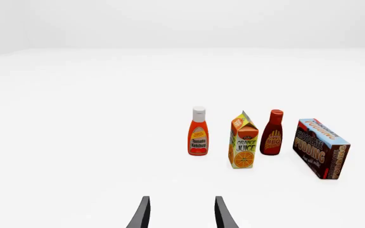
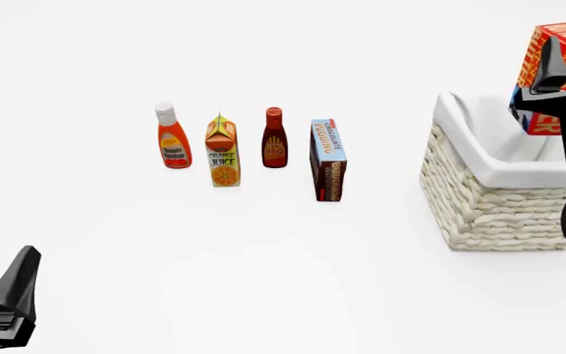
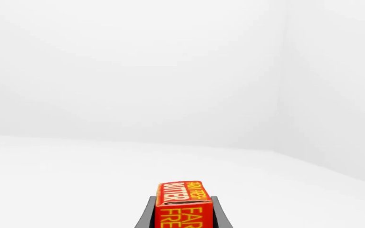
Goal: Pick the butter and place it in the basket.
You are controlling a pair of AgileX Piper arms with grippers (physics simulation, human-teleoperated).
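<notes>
Near the table's left front corner, the left end effector [image 2: 8, 295] idles with fingers parted and nothing between them. Along the middle stand a ketchup bottle [image 2: 172, 136], orange juice carton [image 2: 222, 151], BBQ sauce bottle [image 2: 274, 139] and chocolate pudding box [image 2: 329, 159]. At the right edge, the right end effector [image 2: 548, 81] grips the butter [image 2: 558, 55] aloft over the basket [image 2: 489, 199]. A release from this height, near the basket's right side, could bounce or tip the box over the rim.
</notes>
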